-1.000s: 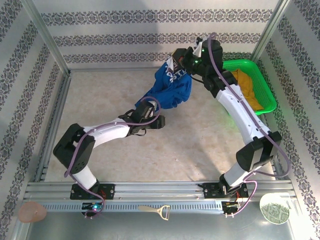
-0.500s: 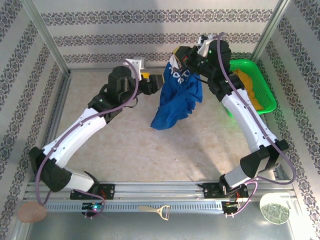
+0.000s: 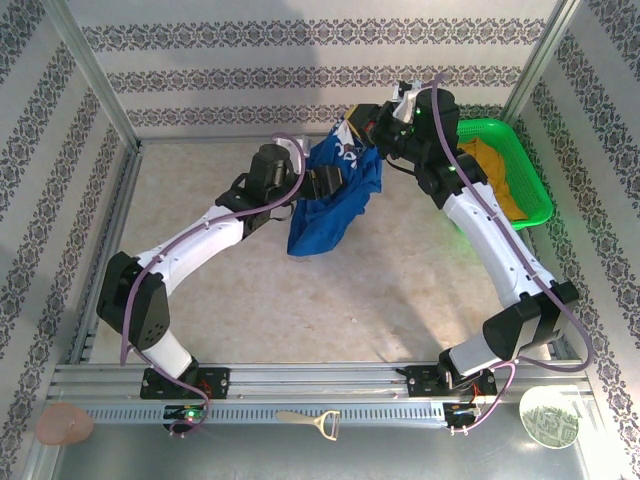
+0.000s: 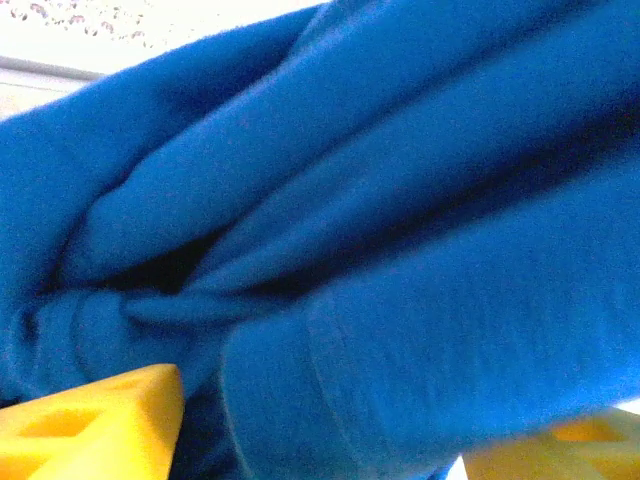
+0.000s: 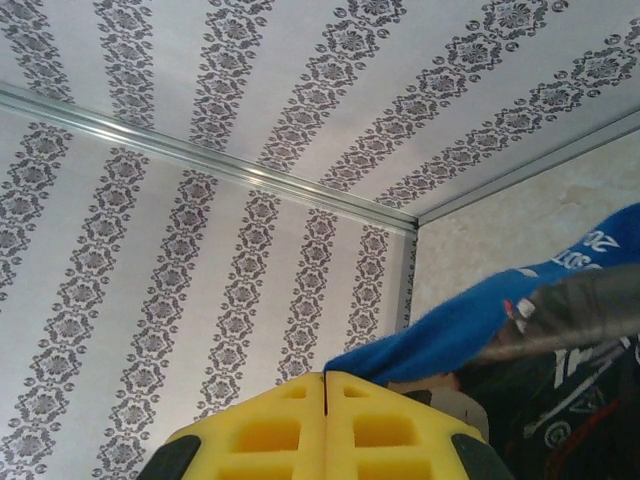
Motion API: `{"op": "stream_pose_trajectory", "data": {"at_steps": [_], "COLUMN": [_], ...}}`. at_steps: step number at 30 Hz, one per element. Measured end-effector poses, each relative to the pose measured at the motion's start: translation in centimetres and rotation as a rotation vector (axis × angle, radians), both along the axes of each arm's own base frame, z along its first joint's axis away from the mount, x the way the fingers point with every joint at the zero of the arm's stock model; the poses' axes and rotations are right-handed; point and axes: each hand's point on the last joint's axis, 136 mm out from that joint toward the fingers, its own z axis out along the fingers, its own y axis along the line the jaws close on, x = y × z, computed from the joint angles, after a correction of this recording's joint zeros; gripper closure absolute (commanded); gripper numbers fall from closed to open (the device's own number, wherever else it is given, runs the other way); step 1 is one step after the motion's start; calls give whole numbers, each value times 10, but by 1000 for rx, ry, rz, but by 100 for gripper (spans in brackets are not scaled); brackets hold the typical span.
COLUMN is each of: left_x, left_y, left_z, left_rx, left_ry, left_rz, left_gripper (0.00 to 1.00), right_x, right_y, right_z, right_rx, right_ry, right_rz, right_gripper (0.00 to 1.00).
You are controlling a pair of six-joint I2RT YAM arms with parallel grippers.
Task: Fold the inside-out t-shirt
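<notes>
t-shirt [image 4: 400, 200] folds: blurred, cropped by the left wrist view's edges
left hand [image 3: 325, 182] fingertips: buried in cloth from the side
white print [image 3: 347, 152]: too small to read

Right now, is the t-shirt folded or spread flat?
Neither: bunched up. The t-shirt hangs in loose drapes from the shut right gripper; whether its lower end touches the table, I cannot tell.

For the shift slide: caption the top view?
Shut right tool holds up royal-blue cloth t-shirt; left tool meets its hanging side.
</notes>
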Motion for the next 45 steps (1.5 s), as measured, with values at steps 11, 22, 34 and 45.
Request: {"op": "stream_pose_trajectory", "data": {"at_steps": [11, 22, 34, 45], "left_x": [25, 34, 33, 42], "left_y": [-24, -1, -1, 0], "left_z": [35, 247, 279, 236], "left_rx": [-188, -561, -627, -595], "left_ry": [13, -98, -58, 59], "left_rz": [-79, -160, -157, -79], "left_gripper": [100, 100, 100, 100], "right_x": [7, 12, -24, -69], "right_y": [-12, -43, -98, -11], "right_z": [-21, -255, -183, 19], "right_rx": [-19, -223, -299, -281], "right_ry": [5, 266, 204, -296], "right_rz": [-45, -172, -249, -37], "right_gripper": [23, 19, 32, 20]}}
